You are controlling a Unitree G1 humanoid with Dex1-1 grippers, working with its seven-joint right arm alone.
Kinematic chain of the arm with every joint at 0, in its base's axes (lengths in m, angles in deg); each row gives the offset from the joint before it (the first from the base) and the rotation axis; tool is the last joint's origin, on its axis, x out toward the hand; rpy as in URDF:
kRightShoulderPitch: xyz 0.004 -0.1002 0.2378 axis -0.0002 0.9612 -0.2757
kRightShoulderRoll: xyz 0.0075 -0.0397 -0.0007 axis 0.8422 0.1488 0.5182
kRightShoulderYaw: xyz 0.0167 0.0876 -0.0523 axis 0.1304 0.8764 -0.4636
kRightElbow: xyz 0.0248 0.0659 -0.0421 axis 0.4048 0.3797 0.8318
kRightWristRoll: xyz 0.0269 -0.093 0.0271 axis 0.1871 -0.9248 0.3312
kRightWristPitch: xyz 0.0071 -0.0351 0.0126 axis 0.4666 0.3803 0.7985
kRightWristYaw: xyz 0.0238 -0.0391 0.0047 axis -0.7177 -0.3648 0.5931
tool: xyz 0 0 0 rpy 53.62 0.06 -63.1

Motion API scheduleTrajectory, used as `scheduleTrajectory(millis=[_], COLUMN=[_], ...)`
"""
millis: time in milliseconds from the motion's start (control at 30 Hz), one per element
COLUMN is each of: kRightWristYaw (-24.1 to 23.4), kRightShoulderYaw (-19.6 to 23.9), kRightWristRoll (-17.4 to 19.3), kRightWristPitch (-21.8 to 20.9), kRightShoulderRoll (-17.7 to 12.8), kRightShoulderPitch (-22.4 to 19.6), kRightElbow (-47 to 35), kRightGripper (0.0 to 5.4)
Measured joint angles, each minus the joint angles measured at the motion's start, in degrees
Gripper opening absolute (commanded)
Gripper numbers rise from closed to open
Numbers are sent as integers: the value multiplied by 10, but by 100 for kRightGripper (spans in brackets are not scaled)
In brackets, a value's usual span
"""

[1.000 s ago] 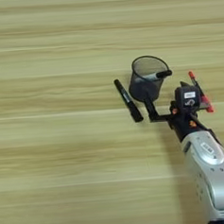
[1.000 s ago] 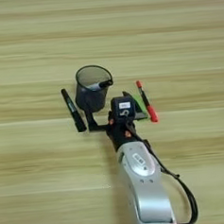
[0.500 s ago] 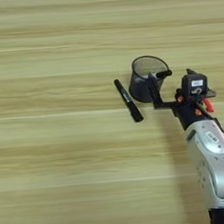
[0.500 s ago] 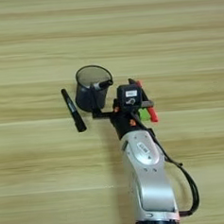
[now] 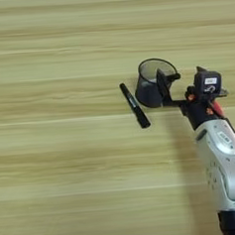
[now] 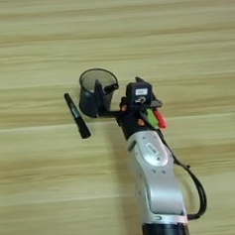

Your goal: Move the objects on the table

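Black two-fingered gripper (image 6: pixel 107 93): you are looking at it right of centre, its fingers reaching left from the wrist and straddling the right rim of the dark mesh pen cup (image 6: pixel 92 93). One finger is sitting inside the cup, the other is showing at the rim; the jaws are standing wide apart with the cup wall between them. They are not gripping the wall.

Long black marker (image 6: pixel 77 116): lying diagonally just left of the cup, apart from it.

Thin red pen (image 6: pixel 159 118): only partly showing, right of the wrist, with a sliver of bright-green block (image 6: pixel 150 118) just beside it. Both are largely hidden by the arm.

Change since half a second ago: the fingers are now at the cup's rim, where before they were stopping short of it; the wrist has swung further up-frame. Cup and marker are staying where they were.

Room for moving: the wooden table (image 5: pixel 54 183) is offering you broad bare surface across the left half, the top band and the lower left. The silver forearm (image 6: pixel 156 186) is occupying the lower right.
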State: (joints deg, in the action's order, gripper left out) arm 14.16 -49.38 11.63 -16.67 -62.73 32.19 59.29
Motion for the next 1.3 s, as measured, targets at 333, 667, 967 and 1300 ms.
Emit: scheduleTrajectory(millis=[333, 667, 967, 1300], kRightWristYaw=[4, 11, 13, 23], kRightShoulderYaw=[2, 1, -3, -4], kRightWristRoll=[5, 8, 17, 31], kRightWristPitch=[-4, -12, -12, -12], kRightShoulderRoll=[-4, -7, -4, -2], kRightShoulderPitch=[-21, -32, -35, -39], kRightElbow=[46, 60, 72, 78], kRightGripper=[537, 537, 442, 281])
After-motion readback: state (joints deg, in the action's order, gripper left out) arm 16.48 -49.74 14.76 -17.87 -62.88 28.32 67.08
